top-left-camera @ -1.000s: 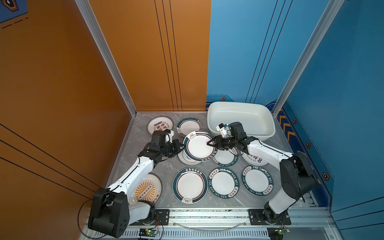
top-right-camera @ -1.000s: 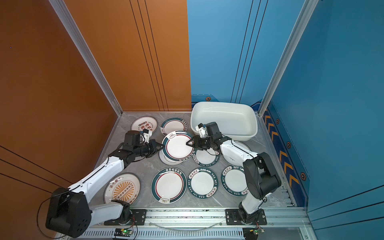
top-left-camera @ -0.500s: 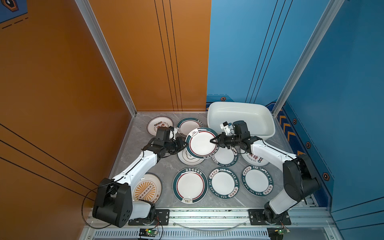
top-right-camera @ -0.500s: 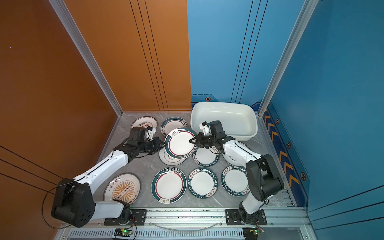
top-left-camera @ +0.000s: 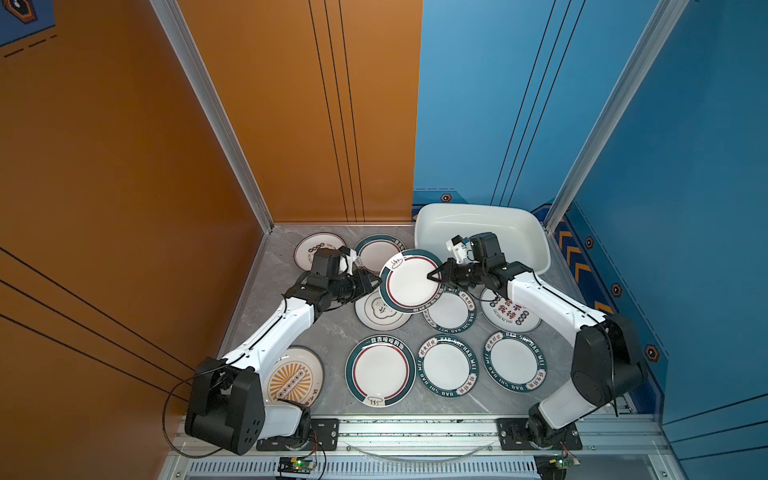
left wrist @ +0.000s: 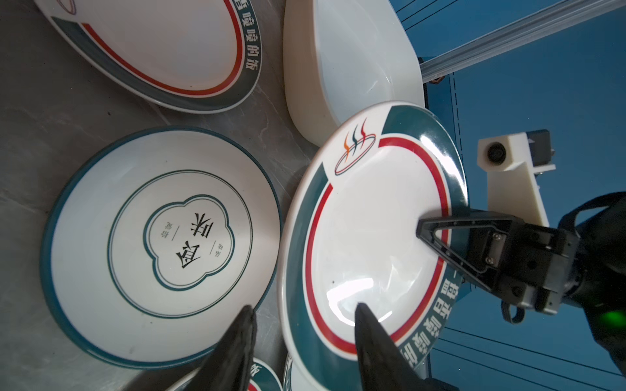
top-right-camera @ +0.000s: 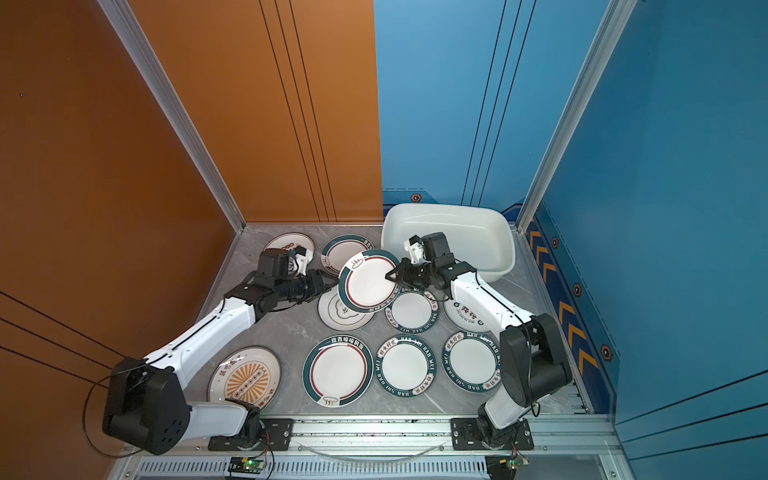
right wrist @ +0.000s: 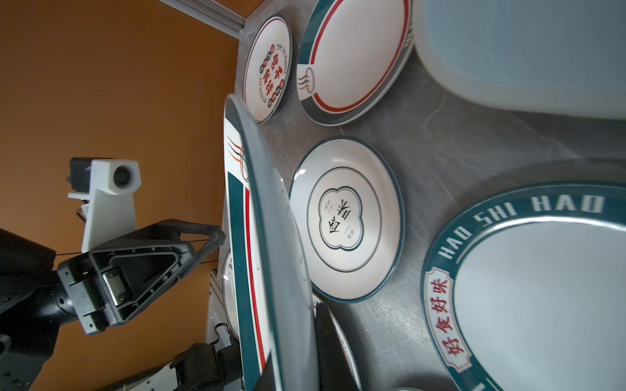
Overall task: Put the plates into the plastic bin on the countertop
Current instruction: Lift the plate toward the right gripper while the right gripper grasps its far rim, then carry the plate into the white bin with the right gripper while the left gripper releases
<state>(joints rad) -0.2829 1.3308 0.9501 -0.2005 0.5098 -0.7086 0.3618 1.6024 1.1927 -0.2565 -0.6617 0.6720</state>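
Plate (top-left-camera: 409,280) tilted aloft, pinched by outstretched right hand (top-left-camera: 435,276); left hand (top-left-camera: 372,285) spread beside its rim.

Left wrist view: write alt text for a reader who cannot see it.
A tilted green-rimmed plate is pinched at its far edge by the right claw, while the left claw stands open astride its near rim. A flower-outline plate lies flat on the grey countertop beside it, the white bin behind.

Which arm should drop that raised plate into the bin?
Right: the right gripper is clamped on the plate, beside the bin; the left gripper is open and farther away.
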